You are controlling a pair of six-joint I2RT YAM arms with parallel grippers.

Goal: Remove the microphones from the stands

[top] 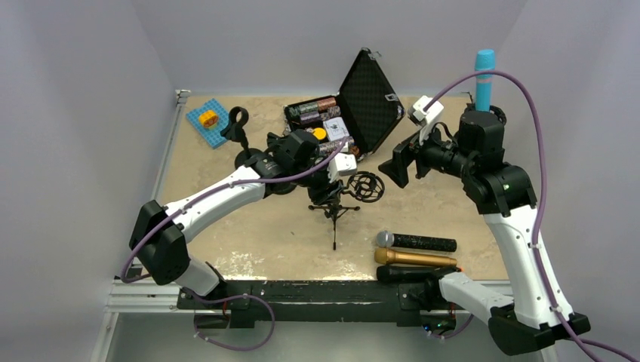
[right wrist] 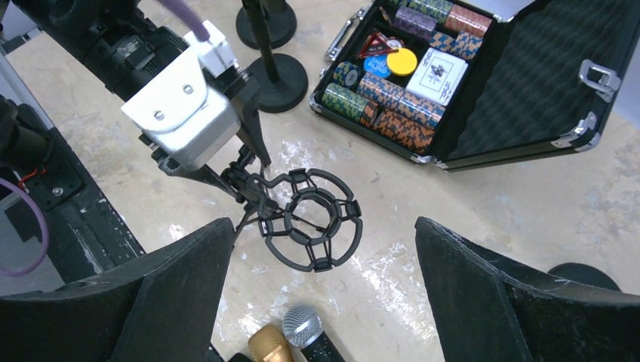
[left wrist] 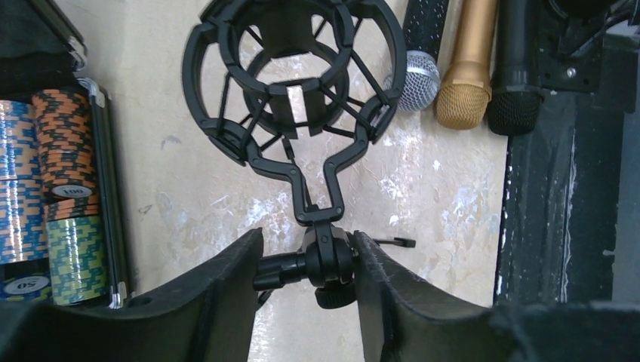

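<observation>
Microphones: three lie flat on the table (top: 302,241), side by side and touching, near my bases. They are the silver-headed microphone (top: 416,242), the gold microphone (top: 415,258) and the black microphone (top: 411,273).
Looks: the first has a shiny mesh head on a black speckled body. The second is gold all over. The third is black all over.
Stand: a small black stand (top: 336,207) with thin legs is in the middle of the table. It has a round ring (top: 367,186) of bars on top, and I can see the table through the ring.
Left pincer: my left pincer (left wrist: 308,245) is clenched on the stand's black knuckle, just under the ring, with one finger on each side.
Right pincer: my right pincer (right wrist: 321,230) is released, with its fingers far apart. It is up in the air over the ring and touches nothing.
Only the top view shows: a blue microphone (top: 484,79) stands upright at the back right, partly behind my right arm. A blue tray (top: 207,121) with a yellow block is at the back left.
The right wrist and the top view show: inside the open black case (right wrist: 528,83) are rows of chips, a yellow disc (right wrist: 402,62) and a white box (right wrist: 438,74).
Only the left wrist shows: the three microphone heads from up close, pointing past the ring.
Writing: "100" and "50" on the chips (left wrist: 72,151). The other writing in the case is too small to read.
</observation>
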